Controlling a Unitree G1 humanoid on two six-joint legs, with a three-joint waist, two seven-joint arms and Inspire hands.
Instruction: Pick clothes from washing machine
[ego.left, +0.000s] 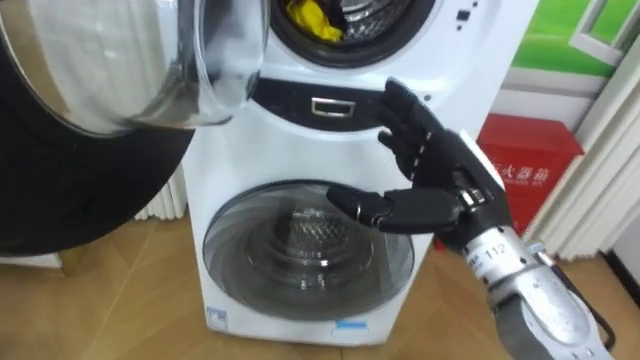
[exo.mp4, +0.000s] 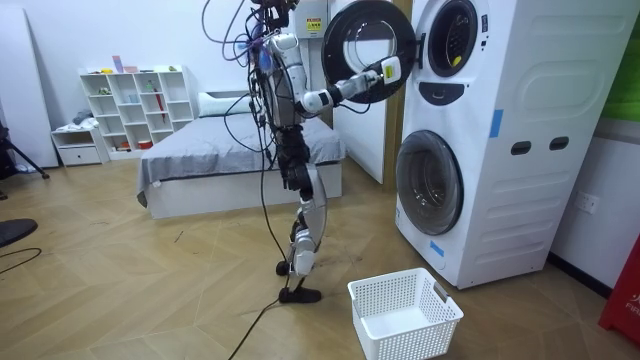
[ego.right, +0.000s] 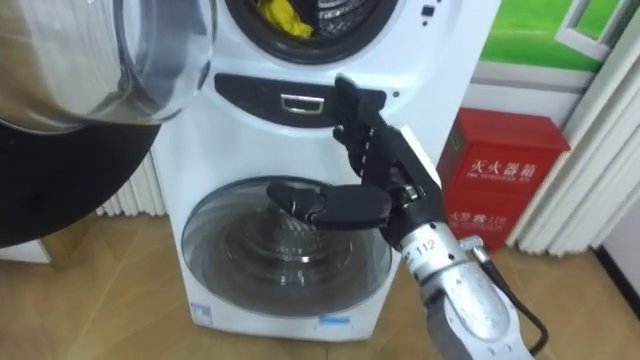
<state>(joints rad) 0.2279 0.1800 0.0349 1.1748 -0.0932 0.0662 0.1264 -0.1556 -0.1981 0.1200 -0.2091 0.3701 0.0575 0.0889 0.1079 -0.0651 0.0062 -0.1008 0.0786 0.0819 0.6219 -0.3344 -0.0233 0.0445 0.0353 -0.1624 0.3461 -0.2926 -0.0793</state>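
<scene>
The robot was seen standing before the stacked washing machine (exo.mp4: 490, 130), with a white basket (exo.mp4: 405, 312) set on the floor near its feet. The upper door (ego.left: 120, 70) was swung wide open to the left, and a yellow garment (ego.left: 312, 18) was seen lying at the front of the upper drum (ego.left: 365, 22). The right hand (ego.left: 425, 170) was held in front of the machine's middle panel, below the drum mouth and above the shut lower door (ego.left: 305, 250). Its fingers were straight, the thumb was spread, and nothing was held. The step in hand was judged to be the reach into the upper drum, with the garment not yet touched. For this to be done well, the hand would need to be raised and carried leftward to the yellow cloth, kept spread until cloth lay between thumb and fingers, then closed on a thick fold rather than a thin edge. The drum's rim and the door's glass should be cleared, and the garment lifted free before being brought toward the basket.
</scene>
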